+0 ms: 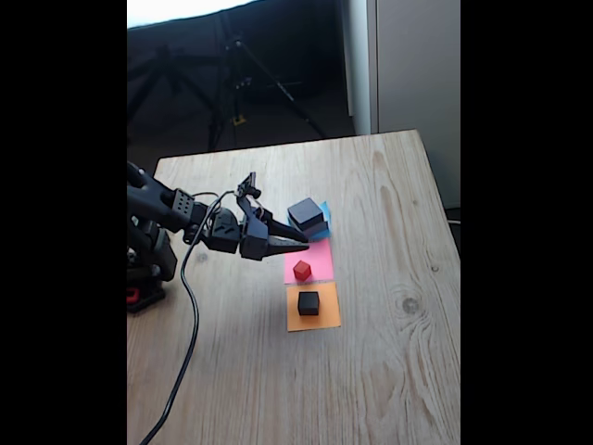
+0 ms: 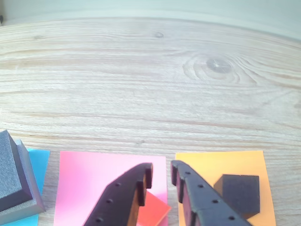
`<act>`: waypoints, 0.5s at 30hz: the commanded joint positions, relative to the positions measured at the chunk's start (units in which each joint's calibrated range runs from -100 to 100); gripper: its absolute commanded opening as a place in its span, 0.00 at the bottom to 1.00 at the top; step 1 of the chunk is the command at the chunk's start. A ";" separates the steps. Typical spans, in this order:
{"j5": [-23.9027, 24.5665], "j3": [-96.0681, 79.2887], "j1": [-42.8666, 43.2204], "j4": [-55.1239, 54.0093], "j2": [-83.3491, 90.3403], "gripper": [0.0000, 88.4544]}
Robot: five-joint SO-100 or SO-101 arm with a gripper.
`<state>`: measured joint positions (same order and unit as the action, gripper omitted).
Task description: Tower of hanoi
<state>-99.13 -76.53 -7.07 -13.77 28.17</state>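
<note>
The tower of hanoi is spread over three paper squares. On the blue paper [image 1: 325, 210] the medium black block [image 1: 304, 212] [image 2: 7, 174] rests on the large grey block [image 1: 317, 228] [image 2: 31, 190]. The tiny red cube [image 1: 302, 270] [image 2: 154, 210] sits on the pink paper [image 1: 321, 260] [image 2: 94, 169]. The small black cube [image 1: 309, 302] [image 2: 240, 193] sits on the orange paper [image 1: 324, 321] [image 2: 211, 162]. My gripper [image 1: 304, 245] [image 2: 161, 169] hovers over the pink paper above the red cube. It is open by a narrow gap and holds nothing.
The wooden table [image 1: 389, 371] [image 2: 150, 84] has free room to the right of the papers and in front of them in the fixed view. The arm's base [image 1: 146, 264] and its black cable [image 1: 190, 324] occupy the left side. Tripod legs stand beyond the far edge.
</note>
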 commanded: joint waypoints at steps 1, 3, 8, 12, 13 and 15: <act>-0.87 10.62 -3.25 28.54 9.45 0.00; -0.87 16.26 -4.75 39.55 11.64 0.00; -0.87 31.08 -9.68 61.81 14.75 0.00; -0.87 39.62 -14.78 71.20 15.43 0.00; -0.87 40.80 -16.20 72.74 15.50 0.00; -0.87 42.99 -18.96 74.60 15.58 0.00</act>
<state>-99.13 -40.20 -21.32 56.53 41.51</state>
